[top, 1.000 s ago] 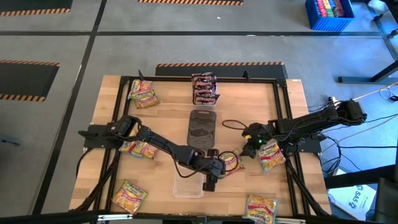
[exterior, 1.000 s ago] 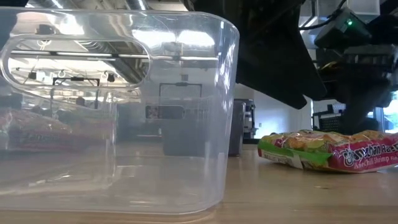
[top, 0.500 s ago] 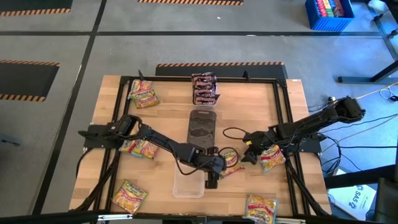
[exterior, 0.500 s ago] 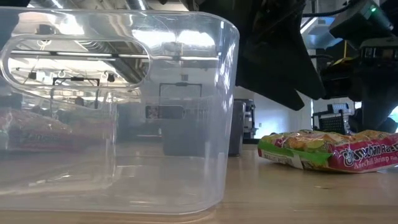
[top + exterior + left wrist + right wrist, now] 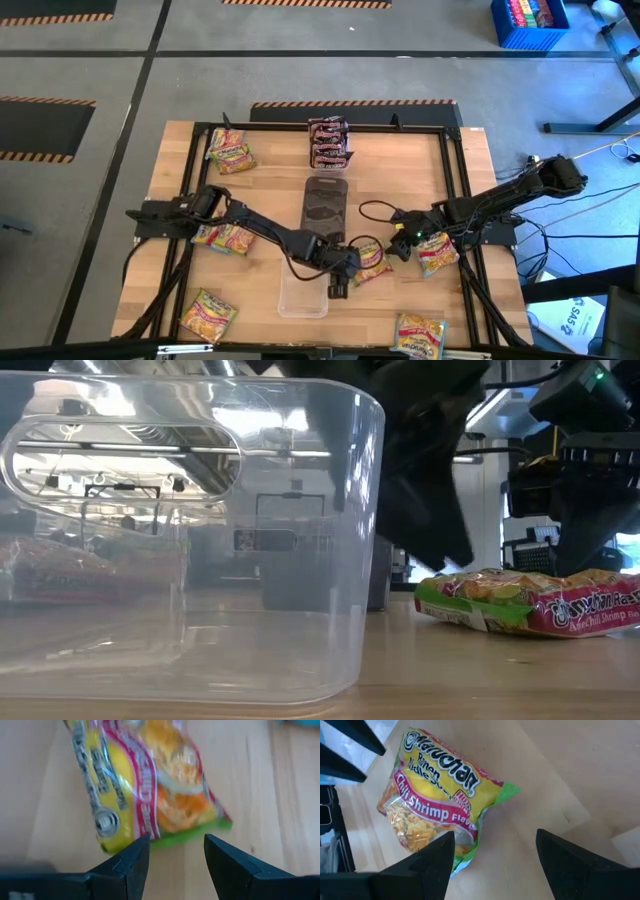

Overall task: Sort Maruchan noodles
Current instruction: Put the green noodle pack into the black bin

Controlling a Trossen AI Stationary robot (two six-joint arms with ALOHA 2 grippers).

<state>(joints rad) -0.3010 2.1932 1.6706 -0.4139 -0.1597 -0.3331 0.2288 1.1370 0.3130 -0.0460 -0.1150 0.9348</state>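
Observation:
A yellow-pink noodle packet [image 5: 372,262] with a green end lies flat on the table, right of the clear tray [image 5: 303,297]. My left gripper [image 5: 339,286] hovers open at its near end; in the left wrist view the packet [image 5: 150,785] lies just beyond the gripper [image 5: 175,862]. In the low view this packet [image 5: 530,602] rests right of the tray wall [image 5: 200,540]. A second Chili Shrimp packet [image 5: 437,251] lies by the right rail. My right gripper [image 5: 402,246] stands open to its left, the packet [image 5: 440,795] ahead of the gripper [image 5: 495,857].
Dark red packets sit in a clear tray [image 5: 328,142] at the far edge. A dark grey lid [image 5: 325,205] lies mid-table. Loose packets lie far left [image 5: 230,150], under the left arm [image 5: 222,238], near left [image 5: 207,313] and near right [image 5: 420,333]. A black frame [image 5: 455,200] rings the table.
My right gripper has swung a little toward the near edge, beside its packet, then kept still. My left gripper has rolled and tipped further down beside the clear tray, staying over the same spot. Both packets lie as before.

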